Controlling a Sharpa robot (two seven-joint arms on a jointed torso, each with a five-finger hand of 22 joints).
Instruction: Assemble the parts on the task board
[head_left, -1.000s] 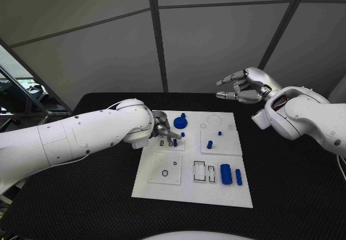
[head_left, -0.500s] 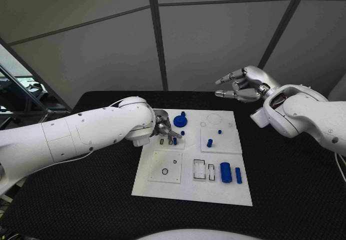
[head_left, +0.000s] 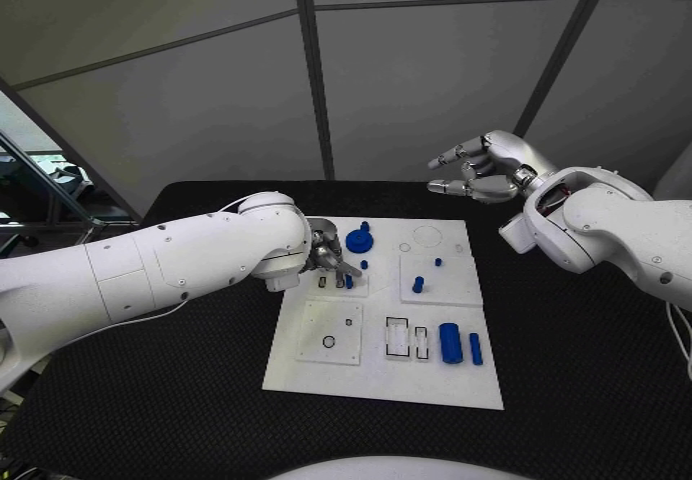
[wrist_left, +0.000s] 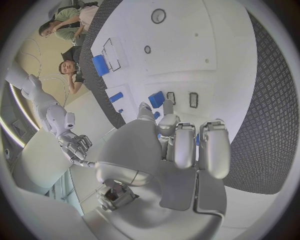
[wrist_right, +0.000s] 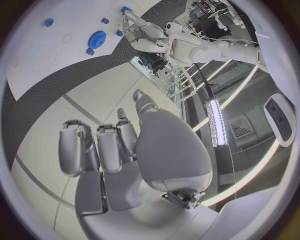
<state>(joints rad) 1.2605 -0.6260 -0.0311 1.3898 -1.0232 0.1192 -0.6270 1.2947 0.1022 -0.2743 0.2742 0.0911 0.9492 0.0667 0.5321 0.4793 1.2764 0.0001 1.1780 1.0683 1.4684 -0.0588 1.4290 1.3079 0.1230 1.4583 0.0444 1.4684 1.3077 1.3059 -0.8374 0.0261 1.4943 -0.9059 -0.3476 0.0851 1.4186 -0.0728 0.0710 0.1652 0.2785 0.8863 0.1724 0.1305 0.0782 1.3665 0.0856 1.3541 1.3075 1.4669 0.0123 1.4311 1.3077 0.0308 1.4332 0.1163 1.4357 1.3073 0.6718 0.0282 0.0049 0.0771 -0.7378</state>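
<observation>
Task board (head_left: 378, 375) lies mid-table; the left hand (head_left: 326, 264) has its fingers at a small blue part (head_left: 348, 282), the right hand (head_left: 483, 172) hovers empty, fingers apart.

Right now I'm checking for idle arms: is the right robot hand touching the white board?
No, the right robot hand is raised beyond the far edge of the white board, holding nothing.

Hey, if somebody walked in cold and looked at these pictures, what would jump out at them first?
Probably the white task board in the middle of the black table, dotted with small blue parts, the round blue gear near its far edge standing out. Next, the left hand, down over the board's far left section with its fingers at a small blue peg. The right hand hangs raised beyond the board's far right corner, holding nothing.
</observation>
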